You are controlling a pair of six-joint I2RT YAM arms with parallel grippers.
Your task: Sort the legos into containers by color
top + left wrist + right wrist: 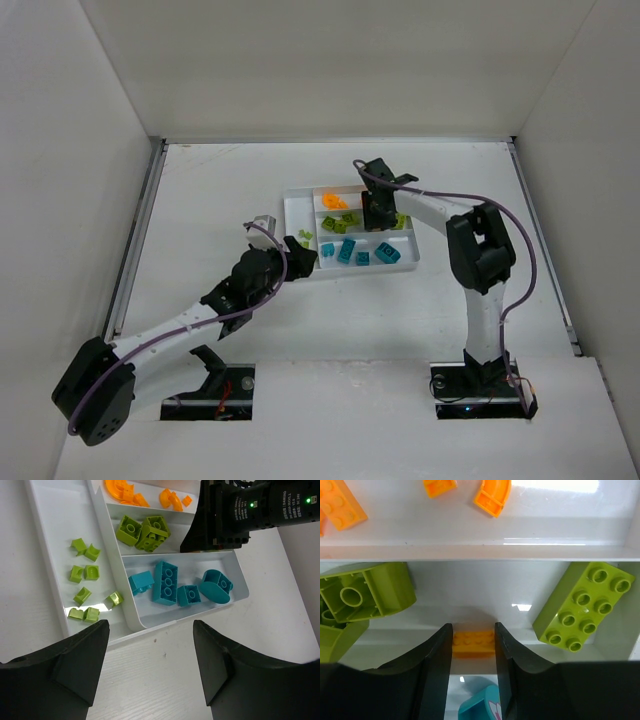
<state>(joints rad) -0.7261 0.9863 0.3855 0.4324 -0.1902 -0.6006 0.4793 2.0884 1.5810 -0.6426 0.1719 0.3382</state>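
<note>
Right pincer [473, 630]: closed on a small orange brick [473, 643], one finger flat on each of two opposite side walls, low over the tray [297, 205].
Left pincer [150, 630]: jaws wide apart with nothing between them, hovering over the table [165, 680] just in front of the tray's near rim.
Held brick position: above the lime section [470, 590], close to the wall shared with the teal section [160, 614]; not yet over the orange section [420, 530].
Orange section: farthest long section, holds loose orange pieces including a curved orange piece [492, 497].
Lime section: middle one, holds a lime 2x4 brick [582, 607] and a rounded lime piece [365, 595].
Teal section: nearest one, holds teal bricks [166, 582].
Narrow section [55, 520]: holds small lime pieces [82, 572], scattered loose.
Handling: judged light, rigid hard plastic, not fragile. The walls are glossy, so probably slippery, and it could twist if pinched off-centre.
Where to grip: the flat opposite sides at mid-length, as now; avoid the studded top.
Next move, judged: carry it across to the orange section and release low so it doesn't bounce out.
</note>
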